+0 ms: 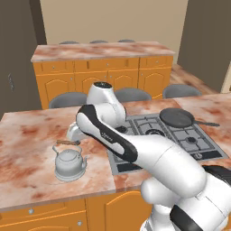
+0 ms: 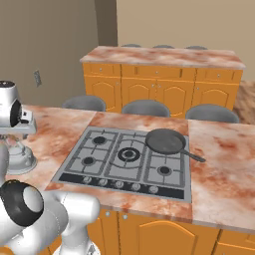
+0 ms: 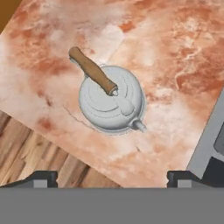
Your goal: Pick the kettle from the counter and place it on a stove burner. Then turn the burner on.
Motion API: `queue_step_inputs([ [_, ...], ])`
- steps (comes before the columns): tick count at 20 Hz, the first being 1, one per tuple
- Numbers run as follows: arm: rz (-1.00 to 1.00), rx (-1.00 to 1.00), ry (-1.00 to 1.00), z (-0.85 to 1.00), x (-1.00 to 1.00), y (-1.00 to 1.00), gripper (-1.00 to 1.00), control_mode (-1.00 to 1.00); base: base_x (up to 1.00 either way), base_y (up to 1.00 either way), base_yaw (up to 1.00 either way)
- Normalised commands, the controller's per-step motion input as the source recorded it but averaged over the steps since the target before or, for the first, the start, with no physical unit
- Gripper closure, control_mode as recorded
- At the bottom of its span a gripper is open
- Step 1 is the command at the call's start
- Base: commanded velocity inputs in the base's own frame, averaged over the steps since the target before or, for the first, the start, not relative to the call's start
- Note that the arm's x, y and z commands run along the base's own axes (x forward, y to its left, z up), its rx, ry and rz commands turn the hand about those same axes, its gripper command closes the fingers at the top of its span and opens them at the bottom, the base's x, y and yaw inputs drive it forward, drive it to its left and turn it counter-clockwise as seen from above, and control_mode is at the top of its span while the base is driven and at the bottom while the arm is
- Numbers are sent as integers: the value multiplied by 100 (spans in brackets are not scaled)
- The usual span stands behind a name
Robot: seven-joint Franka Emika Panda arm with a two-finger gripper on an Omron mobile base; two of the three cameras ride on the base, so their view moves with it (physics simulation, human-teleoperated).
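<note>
directly below the pincer, on the pinkish-red marbled stone desk, stands the small squat shiny silver-grey kettle, upright, its thin brown handle arched over the domed lid and its short spout pointing toward the pincer's side of the hand view. the pincer hangs above the kettle and apart from it, its two dark fingertips spread wide at either side of the view, gripping nothing. in the left base view the kettle sits near the front edge of the desk, just under the white arm's bent wrist.

off to the pincer's side lies the inset grey cooktop, a corner of it showing in the hand view. on a far burner rests a flat dark grey round pan with a long handle.

beyond the desk's far edge stand grey round stools, and behind them a narrower marbled top on orange wooden cabinets.
</note>
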Motion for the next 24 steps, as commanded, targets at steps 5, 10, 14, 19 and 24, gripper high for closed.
queue_step_inputs([
  [5, 33, -2, 3, -32, 23, 23, -100, -100, 0, 0, 0],
  [10, 16, -5, 4, -30, 1, 1, -100, -100, 0, 0, 0],
  [14, 0, 0, 4, -17, 1, 4, -100, -100, 0, 0, 0],
  [19, 0, 0, 0, -8, 35, 31, -100, -100, 0, 0, 0],
  [24, 0, 0, 0, -4, 55, 31, -100, -100, 0, 0, 0],
])
